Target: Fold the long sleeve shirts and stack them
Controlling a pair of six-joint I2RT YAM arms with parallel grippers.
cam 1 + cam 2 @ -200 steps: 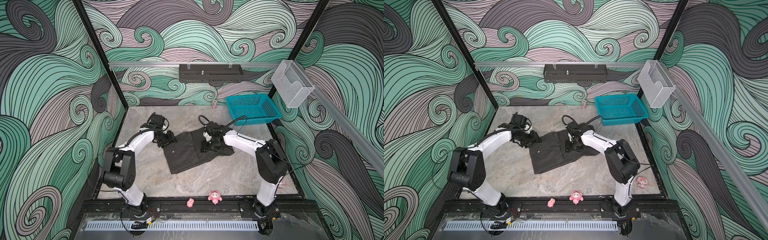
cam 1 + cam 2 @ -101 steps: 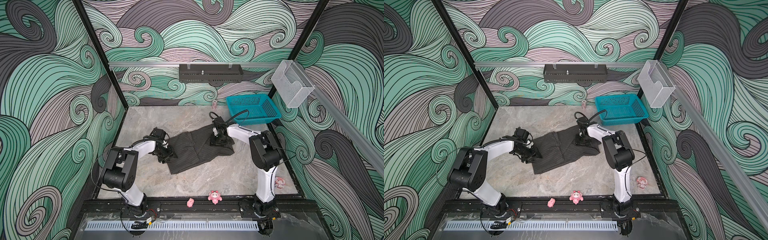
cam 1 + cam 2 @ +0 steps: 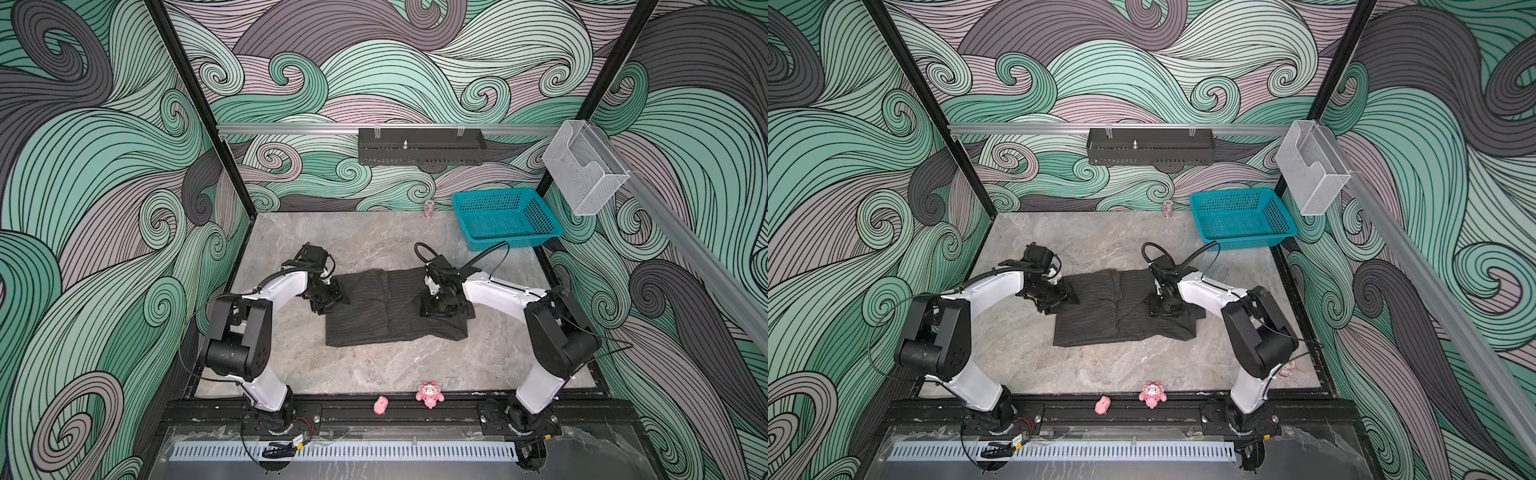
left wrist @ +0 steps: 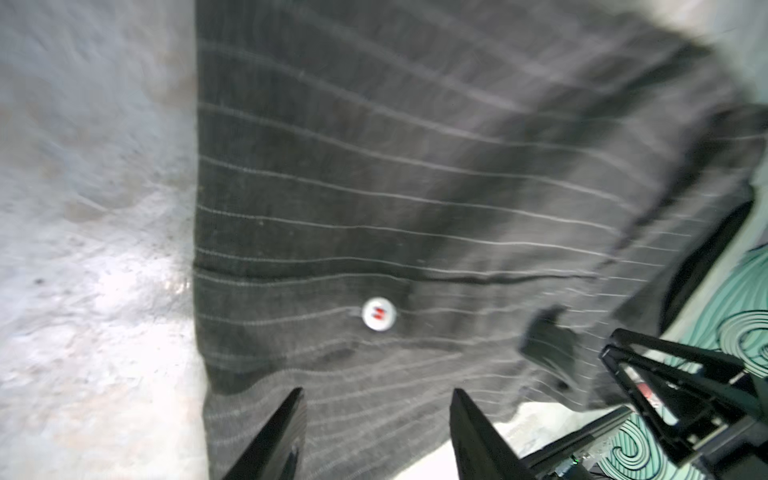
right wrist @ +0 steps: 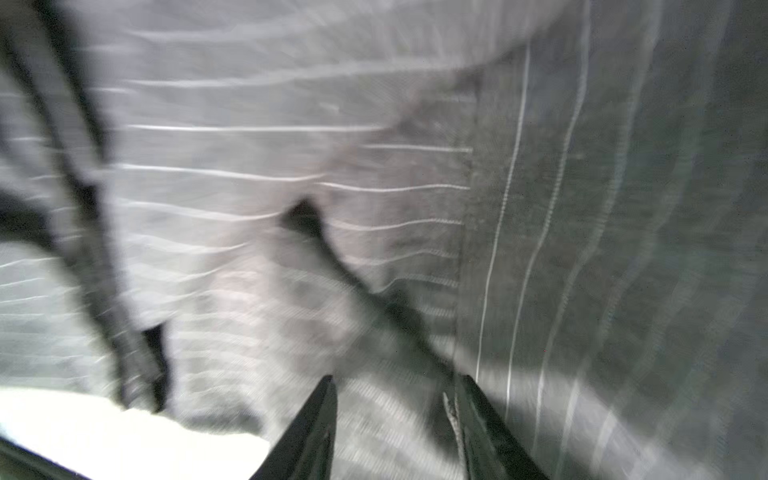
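Dark pinstriped shirt (image 3: 386, 309) flat on the grey worktop (image 3: 374, 370), about midway between the two arms. Lies as a broad rectangle with a fold or seam line down its middle, right end a little rumpled and bunched at the near corner.

Left pincer (image 3: 330, 297) low at the shirt's left edge. Fingers (image 4: 291, 415) spread apart in the left wrist view, grasping nothing, with striped cloth and a small white button (image 4: 378, 313) just ahead of them.

Right pincer (image 3: 438, 307) down over the right part of the shirt, on or just above the cloth; cannot tell which. Released as well: in the blurred right wrist view, fingers (image 5: 316, 419) parted, creased cloth lying between and beyond them, none of it pinched as far as the blur allows.

Teal basket (image 3: 511, 243) at the far right corner of the worktop, well apart from the shirt. Two small pink toys (image 3: 429, 394) on the black rail at the near edge.
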